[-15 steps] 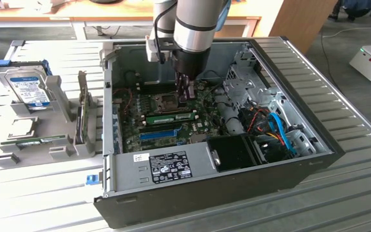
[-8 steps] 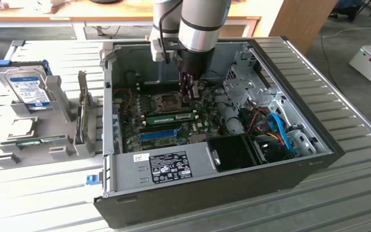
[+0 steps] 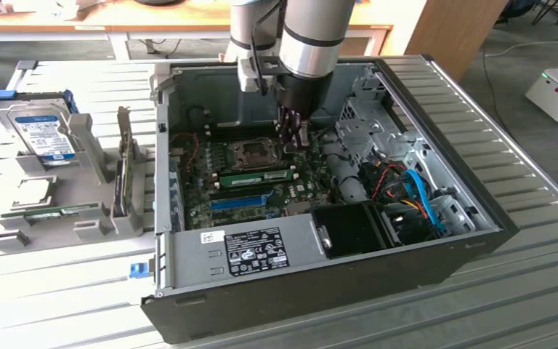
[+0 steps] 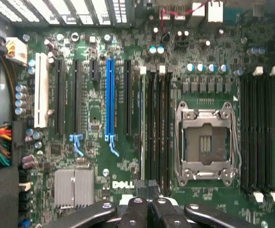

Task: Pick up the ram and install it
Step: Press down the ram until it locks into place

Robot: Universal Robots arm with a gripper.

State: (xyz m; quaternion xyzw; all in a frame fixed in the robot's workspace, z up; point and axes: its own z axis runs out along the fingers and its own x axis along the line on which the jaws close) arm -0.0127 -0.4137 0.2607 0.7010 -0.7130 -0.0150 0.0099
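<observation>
You are at the seating step, as I judge it. The long, narrow green ram stick (image 3: 259, 177) with dark chips stands on edge in a black memory slot of the green motherboard (image 4: 128, 166). It sits between the bright blue plastic slot strip (image 4: 109, 95) and the square metal processor socket (image 4: 206, 142). Your black-fingered gripper (image 4: 146, 187) is pinched fully together, carries nothing, and hangs over one end of those slots. You cannot tell whether the ram is latched home. Any push calls for a straight descent onto the stick's top edge, clear of the socket.

The open black computer case (image 3: 308, 291) holds the board and its cables. The grey holder rack (image 3: 90, 149), on the exterior view's left, holds an upright silver hard drive (image 3: 44, 131) and a second green stick (image 3: 54, 213) lying low.
</observation>
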